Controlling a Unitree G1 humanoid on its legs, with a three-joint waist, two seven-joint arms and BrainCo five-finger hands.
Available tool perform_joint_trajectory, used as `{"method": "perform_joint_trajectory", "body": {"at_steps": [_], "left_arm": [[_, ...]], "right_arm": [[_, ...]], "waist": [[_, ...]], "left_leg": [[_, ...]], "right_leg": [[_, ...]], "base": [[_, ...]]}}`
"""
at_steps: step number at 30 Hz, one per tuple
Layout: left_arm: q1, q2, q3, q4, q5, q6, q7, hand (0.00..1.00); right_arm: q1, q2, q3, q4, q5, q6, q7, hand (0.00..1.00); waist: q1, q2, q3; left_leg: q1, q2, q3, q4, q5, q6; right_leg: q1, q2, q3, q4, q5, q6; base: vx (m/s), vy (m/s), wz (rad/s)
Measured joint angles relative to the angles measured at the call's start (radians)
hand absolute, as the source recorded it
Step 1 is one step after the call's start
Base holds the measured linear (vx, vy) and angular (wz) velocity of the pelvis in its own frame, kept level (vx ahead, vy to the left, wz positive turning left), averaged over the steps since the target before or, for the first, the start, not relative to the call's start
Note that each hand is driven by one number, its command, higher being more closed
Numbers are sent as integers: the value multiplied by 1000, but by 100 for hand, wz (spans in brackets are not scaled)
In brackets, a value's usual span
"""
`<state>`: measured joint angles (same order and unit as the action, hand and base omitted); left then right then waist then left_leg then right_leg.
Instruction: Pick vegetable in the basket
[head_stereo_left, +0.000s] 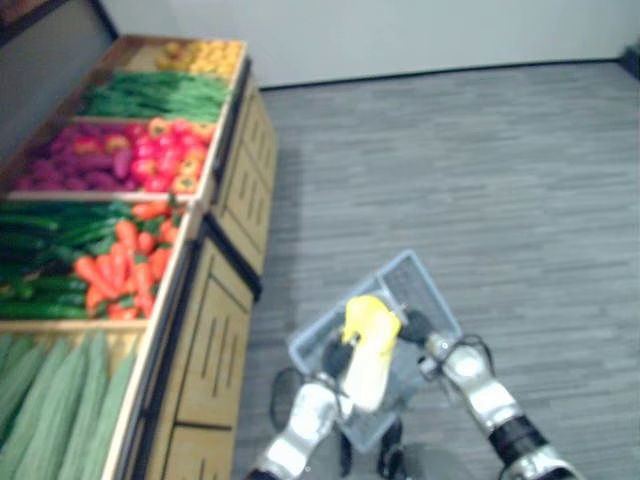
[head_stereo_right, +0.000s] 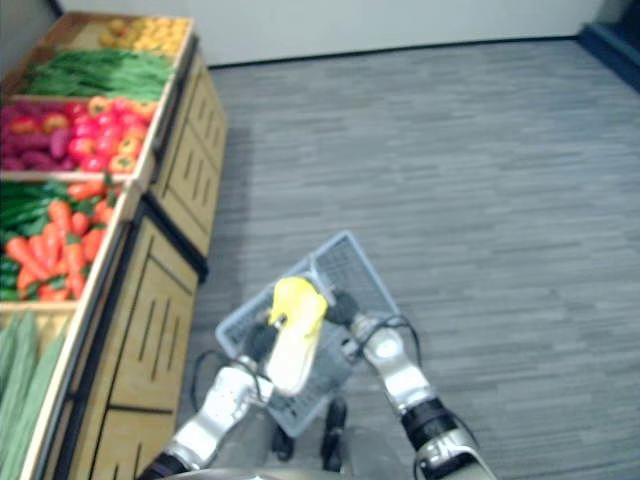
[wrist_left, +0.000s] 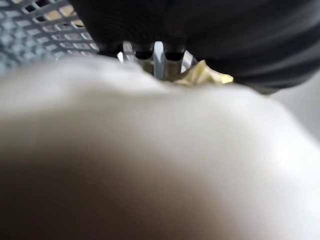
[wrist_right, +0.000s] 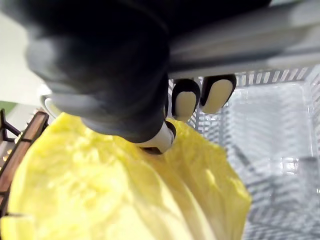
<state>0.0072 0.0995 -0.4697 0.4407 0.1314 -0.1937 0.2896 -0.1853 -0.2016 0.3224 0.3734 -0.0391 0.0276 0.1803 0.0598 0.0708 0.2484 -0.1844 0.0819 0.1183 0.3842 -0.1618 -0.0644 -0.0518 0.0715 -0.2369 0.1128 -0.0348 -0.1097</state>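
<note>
right robot hand (head_stereo_left: 413, 326) clasped the basket's grey handle beside the yellow leafy end of the cabbage (head_stereo_left: 368, 350), with its thumb pressed onto the leaves and its fingertips (wrist_right: 216, 94) curled around the handle. left robot hand (head_stereo_left: 338, 357) lay against the left flank of the pale stalk half. whether it clasped the cabbage could not be told, since the cabbage hid it in the left wrist view. the cabbage's long axis ran near to far, stalk end nearest the robot and leafy end farthest, between the two hands. it lay within the outline of the grey mesh basket (head_stereo_left: 425, 285), which stood on the floor to the right of the produce stand (head_stereo_left: 215, 330). whether it rested in the basket or hung just above it could not be told. judgement: both hands were equally close, so the coming move turned on lowering the cabbage along this axis before letting go.
</note>
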Motion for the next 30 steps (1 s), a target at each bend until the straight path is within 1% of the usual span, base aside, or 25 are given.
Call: {"method": "perform_joint_trajectory", "body": {"at_steps": [1, 3, 4, 5, 6, 7, 8, 9, 10, 11, 12, 13, 14, 15, 16, 17, 19, 20, 21, 22, 23, 24, 25, 27, 30], "left_arm": [[-3, 0, -4, 2, 1, 1, -1, 100], [-9, -12, -6, 1, 3, 1, 0, 100], [-6, -12, -6, 2, 3, 7, 0, 100], [0, -10, -10, 9, 3, 13, 0, 100], [4, -6, -11, 10, 3, 16, -1, 100], [19, 18, -22, 27, 7, 35, -12, 100], [24, 24, -26, 27, 8, 38, -13, 100], [42, 42, -38, 31, 10, 45, -13, 100], [63, 61, -47, 34, 28, 52, -11, 100], [67, 73, -45, 37, 48, 65, -9, 100], [58, 72, -43, 45, 48, 74, -6, 100], [48, 71, -44, 53, 48, 75, -2, 100], [25, 71, -47, 81, 49, 74, 6, 100], [-8, 71, -51, 118, 58, 73, 13, 100], [-24, 71, -54, 137, 74, 73, 14, 100], [-47, 70, -58, 162, 88, 72, 14, 100], [-52, 77, -58, 174, 90, 69, 17, 100], [-55, 52, -55, 201, 103, 71, 17, 100], [-49, 42, -56, 204, 130, 70, 18, 0], [-51, 39, -55, 207, 134, 71, 19, 0], [-63, 30, -53, 236, 157, 71, 23, 0], [-70, 6, -50, 279, 163, 76, 30, 0], [-70, -5, -47, 296, 168, 79, 37, 0], [-76, -33, -41, 322, 178, 85, 67, 0], [-124, -60, -35, 322, 193, 85, 144, 0]], "right_arm": [[6, -2, -2, -7, 1, 0, 0, 100], [-2, -11, -3, -8, 2, 0, -3, 100], [-1, -9, 1, -7, 9, 1, -3, 100], [2, -9, 18, -8, 9, 2, -2, 100], [0, -8, 29, -8, 9, 3, -2, 100], [9, -2, 56, -4, 17, 11, -6, 100], [12, 0, 62, -4, 20, 13, -7, 100], [20, 2, 83, -4, 22, 16, -9, 100], [30, 8, 101, -7, 44, 18, -8, 100], [31, 14, 113, -25, 63, 18, 1, 100], [29, 20, 115, -43, 78, 18, 7, 100], [27, 22, 115, -56, 88, 18, 14, 100], [20, 33, 118, -70, 104, 18, 28, 100], [18, 46, 119, -95, 127, 19, 40, 100], [16, 48, 119, -108, 129, 19, 45, 100], [12, 48, 121, -129, 130, 20, 54, 100], [11, 67, 124, -145, 138, 33, 62, 100], [4, 56, 125, -144, 141, 43, 69, 100], [-10, 50, 125, -145, 162, 64, 72, 100], [-19, 47, 125, -145, 172, 70, 75, 100], [-29, 37, 125, -145, 183, 76, 82, 100], [-26, 33, 125, -144, 197, 92, 84, 100], [-23, 34, 118, -144, 197, 95, 84, 100], [2, 24, 104, -154, 196, 97, 94, 100], [55, 20, 84, -175, 193, 96, 125, 100]], "waist": [[-11, -5, -1], [-10, -8, -5], [7, -23, -16], [31, -44, -31], [41, -59, -37], [24, -95, -35], [22, -100, -34], [20, -106, -35], [20, -103, -35], [19, -106, -39], [18, -100, -38], [16, -92, -36], [8, -82, -37], [-3, -76, -34], [-7, -80, -36], [-12, -90, -38], [-30, -125, -41], [-26, -84, -42], [-27, -73, -49], [-30, -70, -49], [-30, -63, -46], [-26, -57, -39], [-29, -59, -36], [-30, -69, -32], [-40, -70, -33]], "left_leg": [[-7, 0, 18, 0, -3, -4], [-20, 1, 45, -34, -1, 3], [-9, -2, 65, -54, 8, 43], [-1, -2, 87, -99, 13, 77], [8, -9, 99, -105, 6, 91], [60, -54, 87, -108, -19, 114], [73, -59, 87, -112, -22, 113], [116, -63, 80, -123, -31, 109], [174, -49, 63, -146, -33, 96], [206, -32, 45, -163, -33, 95], [217, -12, 21, -174, -37, 88], [223, 5, 4, -180, -41, 82], [231, 36, -21, -192, -48, 71], [236, 55, -48, -192, -59, 54], [241, 59, -56, -191, -69, 39], [252, 59, -71, -181, -88, 19], [296, 47, -100, -127, -152, -32], [307, 91, -109, -81, -181, -54], [279, 120, -111, 3, -163, -47], [237, 133, -120, 75, -149, -38], [131, 164, -135, 269, -81, -15], [52, 187, -132, 421, -84, -20], [35, 186, -125, 454, -93, -24], [27, 157, -61, 416, -116, -24], [-5, 99, 155, 153, -89, 6]], "right_leg": [[4, -5, 0, -10, -4, 7], [-11, -10, 2, -2, -21, 26], [-32, -12, 21, 18, -43, 38], [-73, -30, 23, 114, -77, 56], [-127, -64, 17, 277, -130, 63], [-224, -182, -13, 645, -159, 134], [-232, -194, -19, 681, -139, 127], [-239, -222, -45, 765, -85, 99], [-238, -240, -76, 829, -34, 91], [-240, -245, -91, 815, -99, 82], [-243, -237, -99, 746, -137, 86], [-242, -223, -97, 671, -149, 91], [-244, -195, -78, 498, -144, 102], [-247, -184, -38, 338, -110, 139], [-254, -184, -9, 281, -96, 154], [-262, -194, 35, 216, -62, 163], [-233, -227, 108, 159, 46, 175], [-228, -198, 83, 237, 35, 160], [-229, -178, 69, 268, -22, 145], [-224, -167, 61, 269, -43, 142], [-199, -138, 46, 243, -59, 125], [-141, -109, 41, 194, -62, 119], [-107, -104, 36, 172, -65, 115], [-16, -105, 24, 122, -69, 94], [66, -124, -29, 43, -73, 90]], "base": [[251, 127, 0], [210, 114, -3], [207, 110, -41], [221, 106, -49], [338, 87, -7], [235, 52, 20], [332, 34, 40], [309, -17, 26], [475, -51, 35], [482, -104, 40], [384, -120, 39], [357, -153, 44], [341, -188, 53], [337, -209, 53], [339, -266, 50], [384, -330, 54], [456, -409, 59], [394, -373, 32], [427, -429, 18], [311, -346, 21], [356, -382, 13], [287, -275, 7], [303, -198, -3], [282, -115, 4], [287, -31, 46]]}}
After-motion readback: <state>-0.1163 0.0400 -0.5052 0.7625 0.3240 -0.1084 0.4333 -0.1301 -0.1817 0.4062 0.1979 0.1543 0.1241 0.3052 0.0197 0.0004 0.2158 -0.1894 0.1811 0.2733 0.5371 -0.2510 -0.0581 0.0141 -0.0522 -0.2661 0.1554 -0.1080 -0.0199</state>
